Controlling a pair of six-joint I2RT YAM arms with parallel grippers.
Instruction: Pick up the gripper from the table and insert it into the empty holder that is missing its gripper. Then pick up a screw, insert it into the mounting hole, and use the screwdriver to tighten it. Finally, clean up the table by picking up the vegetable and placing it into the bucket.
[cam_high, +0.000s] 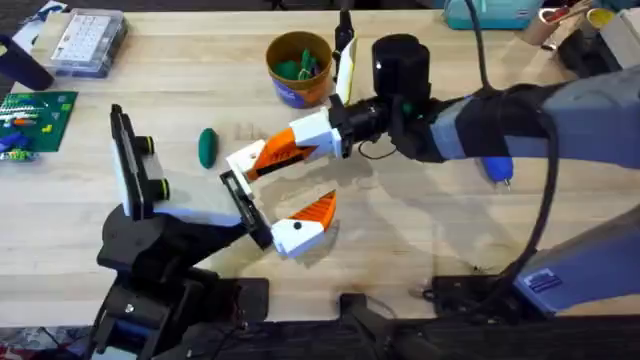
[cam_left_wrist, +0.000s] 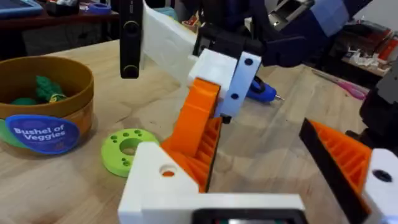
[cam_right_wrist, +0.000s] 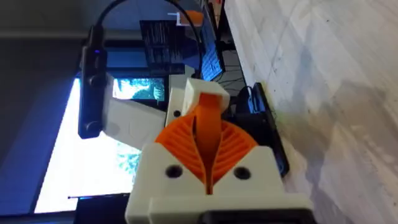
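The vegetable (cam_high: 207, 146) lies on the tabletop (cam_high: 420, 240), outside the bucket (cam_high: 298, 69); cleanup remains; left claw (cam_high: 285, 188) open, right claw (cam_right_wrist: 208, 146) pressed closed on a white-and-orange finger piece (cam_high: 280, 152).

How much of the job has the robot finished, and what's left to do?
Nothing looks finished yet. In hand: the right gripper is shut on the orange gripper part, holding it at the left arm's holder. Left: the screw step, and the vegetable lies on the table, not in the bucket.
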